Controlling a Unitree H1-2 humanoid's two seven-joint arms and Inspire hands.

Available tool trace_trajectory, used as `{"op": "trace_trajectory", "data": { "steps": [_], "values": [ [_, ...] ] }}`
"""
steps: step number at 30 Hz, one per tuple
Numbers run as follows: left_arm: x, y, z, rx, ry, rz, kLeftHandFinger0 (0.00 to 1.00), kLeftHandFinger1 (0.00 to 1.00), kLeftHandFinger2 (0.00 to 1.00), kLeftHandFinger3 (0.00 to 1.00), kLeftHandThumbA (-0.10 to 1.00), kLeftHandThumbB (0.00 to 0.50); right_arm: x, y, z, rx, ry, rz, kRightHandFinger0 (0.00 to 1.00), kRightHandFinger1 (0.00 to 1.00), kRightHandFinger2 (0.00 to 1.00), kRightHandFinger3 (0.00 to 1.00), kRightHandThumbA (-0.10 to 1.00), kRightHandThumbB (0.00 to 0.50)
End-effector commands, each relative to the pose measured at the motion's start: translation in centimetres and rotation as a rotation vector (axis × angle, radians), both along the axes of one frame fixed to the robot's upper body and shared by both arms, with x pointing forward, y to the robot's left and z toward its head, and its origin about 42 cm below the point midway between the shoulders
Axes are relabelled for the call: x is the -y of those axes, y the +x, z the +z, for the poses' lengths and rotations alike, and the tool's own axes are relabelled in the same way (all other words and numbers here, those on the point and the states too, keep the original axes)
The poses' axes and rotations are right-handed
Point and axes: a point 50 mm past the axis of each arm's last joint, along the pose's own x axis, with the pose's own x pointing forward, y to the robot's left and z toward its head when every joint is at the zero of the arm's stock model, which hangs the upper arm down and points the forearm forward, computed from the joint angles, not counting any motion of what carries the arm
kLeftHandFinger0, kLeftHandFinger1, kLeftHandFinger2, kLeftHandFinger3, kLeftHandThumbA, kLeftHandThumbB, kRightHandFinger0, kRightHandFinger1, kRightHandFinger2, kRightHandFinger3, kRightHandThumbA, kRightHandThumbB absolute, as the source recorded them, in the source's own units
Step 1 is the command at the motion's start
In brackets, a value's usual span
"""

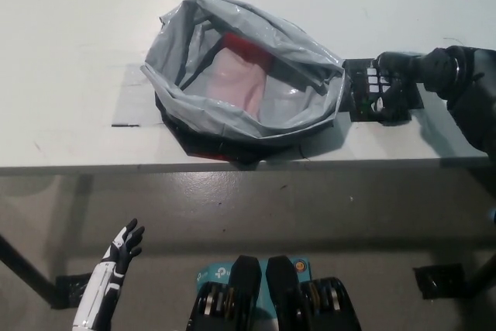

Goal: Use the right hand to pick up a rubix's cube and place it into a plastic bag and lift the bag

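The robot's black right hand (391, 87) is closed around a Rubik's cube (370, 92) on a white table (77, 52), its fingers (385, 102) wrapped over the cube's right side and top so that only white and green stickers on the left part of the cube show. The cube sits on a small black mat (403, 106) at the table's right, just beside the right rim of a grey plastic bag (256, 44); whether the cube has left the mat cannot be told. The bag stands open at the table's middle near its front edge, mouth spread wide, with a pinkish-red lining (240, 75) visible inside and a dark base (225, 149) under it. The white left hand (124, 247) hangs below the table's near edge at lower left, fingers spread, holding nothing. No readable writing or brand shows on the cube, bag or table.
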Motion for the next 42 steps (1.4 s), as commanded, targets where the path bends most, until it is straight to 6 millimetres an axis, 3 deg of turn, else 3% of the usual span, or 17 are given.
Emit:
{"op": "trace_trajectory", "data": {
  "steps": [1, 2, 4, 6, 9, 13, 14, 17, 21, 25, 26, 32, 33, 37, 39, 40, 42],
  "values": [
    [-0.4, 0.5, 1.1, 0.040, 0.020, -0.013, 1.00, 1.00, 1.00, 1.00, 1.00, 0.355, -0.1, 1.0, 3.3, 0.124, -0.075, -0.019, 0.11, 0.27, 0.37, 0.41, -0.10, 0.186],
    [-0.5, 0.5, 1.1, 0.040, 0.019, -0.013, 1.00, 1.00, 1.00, 1.00, 1.00, 0.353, -0.1, 1.0, 3.3, 0.125, -0.078, -0.019, 0.05, 0.26, 0.40, 0.43, -0.10, 0.167],
    [-0.6, 0.3, 1.0, 0.040, 0.015, -0.008, 1.00, 1.00, 1.00, 1.00, 1.00, 0.353, 0.0, 1.0, 3.1, 0.123, -0.084, -0.021, 0.00, 0.40, 0.66, 0.47, -0.10, 0.146],
    [-0.7, 0.2, 0.8, 0.047, 0.016, -0.006, 1.00, 1.00, 1.00, 1.00, 1.00, 0.351, 0.1, 1.0, 3.0, 0.126, -0.064, -0.029, 0.17, 0.67, 0.92, 0.62, -0.10, 0.141],
    [-0.7, 0.2, 0.8, 0.049, 0.022, -0.005, 1.00, 1.00, 1.00, 1.00, 1.00, 0.364, 0.3, 1.0, 3.1, 0.148, -0.018, -0.031, 0.10, 0.71, 1.00, 0.76, -0.10, 0.147],
    [-0.8, -0.1, 0.7, 0.044, 0.024, -0.002, 1.00, 1.00, 1.00, 1.00, 1.00, 0.370, 0.4, 1.0, 3.1, 0.205, 0.096, -0.037, 0.19, 0.75, 1.00, 0.80, -0.10, 0.128],
    [-0.7, -0.1, 0.7, 0.040, 0.021, 0.000, 1.00, 1.00, 1.00, 1.00, 1.00, 0.371, 0.7, 1.0, 3.4, 0.241, 0.170, -0.062, 0.14, 0.69, 0.97, 0.77, -0.10, 0.172],
    [-0.7, -0.1, 0.7, 0.038, 0.016, 0.001, 1.00, 1.00, 1.00, 1.00, 1.00, 0.361, 0.8, 1.1, 3.8, 0.270, 0.261, -0.092, 0.15, 0.73, 0.98, 0.89, -0.10, 0.183],
    [-0.8, 0.1, 0.8, 0.035, 0.011, 0.002, 1.00, 1.00, 1.00, 1.00, 1.00, 0.367, 1.1, 1.3, 4.8, 0.310, 0.398, -0.149, 0.20, 0.75, 0.98, 0.92, -0.10, 0.203],
    [-0.8, 0.1, 0.8, 0.031, 0.007, 0.005, 1.00, 1.00, 1.00, 1.00, 1.00, 0.365, 1.4, 1.5, 6.0, 0.343, 0.582, -0.212, 0.25, 0.79, 1.00, 0.95, -0.10, 0.165],
    [-0.8, 0.1, 0.8, 0.031, 0.008, 0.007, 1.00, 1.00, 1.00, 1.00, 1.00, 0.364, 1.5, 1.6, 6.5, 0.365, 0.662, -0.253, 0.21, 0.73, 1.00, 1.00, -0.10, 0.171],
    [-0.7, 0.0, 0.8, 0.038, 0.021, 0.010, 1.00, 1.00, 1.00, 1.00, 1.00, 0.364, 2.4, 1.8, 7.7, 0.341, 1.076, -0.401, 0.12, 0.59, 0.99, 1.00, -0.10, 0.151],
    [-0.7, 0.0, 0.8, 0.036, 0.015, 0.011, 1.00, 1.00, 1.00, 1.00, 1.00, 0.369, 2.6, 1.8, 8.1, 0.329, 1.202, -0.441, 0.07, 0.52, 0.97, 1.00, -0.10, 0.119],
    [-0.7, 0.0, 0.7, 0.039, 0.012, 0.013, 1.00, 1.00, 1.00, 1.00, 1.00, 0.377, 2.9, 1.9, 8.9, 0.287, 1.429, -0.503, 0.00, 0.39, 0.96, 0.98, -0.10, 0.132],
    [-0.7, 0.0, 0.7, 0.039, 0.017, 0.015, 1.00, 1.00, 1.00, 1.00, 1.00, 0.378, 3.0, 1.9, 9.3, 0.270, 1.515, -0.485, 0.00, 0.42, 0.98, 0.91, -0.10, 0.132],
    [-0.7, 0.0, 0.7, 0.038, 0.020, 0.014, 1.00, 1.00, 1.00, 1.00, 1.00, 0.371, 3.0, 1.9, 9.5, 0.258, 1.556, -0.477, 0.00, 0.43, 0.93, 0.92, -0.10, 0.135],
    [-0.7, 0.0, 0.7, 0.032, 0.015, 0.011, 1.00, 1.00, 1.00, 1.00, 1.00, 0.362, 2.6, 2.1, 10.8, 0.228, 1.662, -0.481, 0.00, 0.48, 0.99, 1.00, -0.10, 0.146]
  ]
}}
